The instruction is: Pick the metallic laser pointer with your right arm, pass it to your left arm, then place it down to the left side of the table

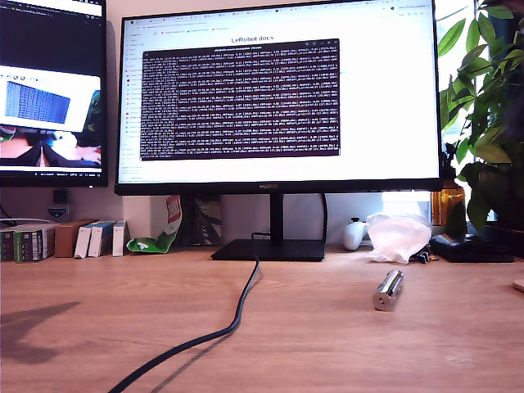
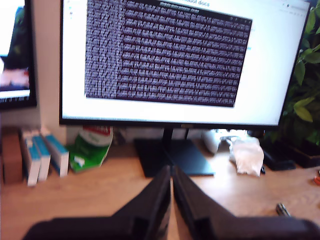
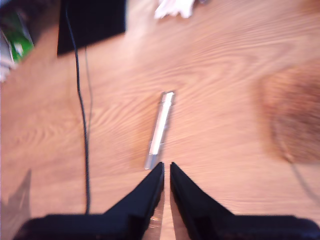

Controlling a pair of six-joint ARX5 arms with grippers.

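Observation:
The metallic laser pointer (image 1: 388, 290) lies flat on the wooden table (image 1: 311, 344), toward the exterior view's right, its round end facing the camera. In the second wrist view the pointer (image 3: 160, 129) lies lengthwise just ahead of my second gripper (image 3: 166, 166), whose fingers are shut with nothing between them and hover short of its near end. My first gripper (image 2: 171, 171) is shut and empty, raised and facing the monitor; a silver bit of the pointer (image 2: 282, 209) shows far off to one side. Neither arm appears in the exterior view.
A black cable (image 1: 237, 315) runs from the monitor stand (image 1: 270, 250) toward the table's front edge. A crumpled white plastic bag (image 1: 399, 236), a white controller (image 1: 354, 233) and a plant (image 1: 487, 123) sit at the exterior view's back right; small boxes (image 1: 98, 239) at the back left.

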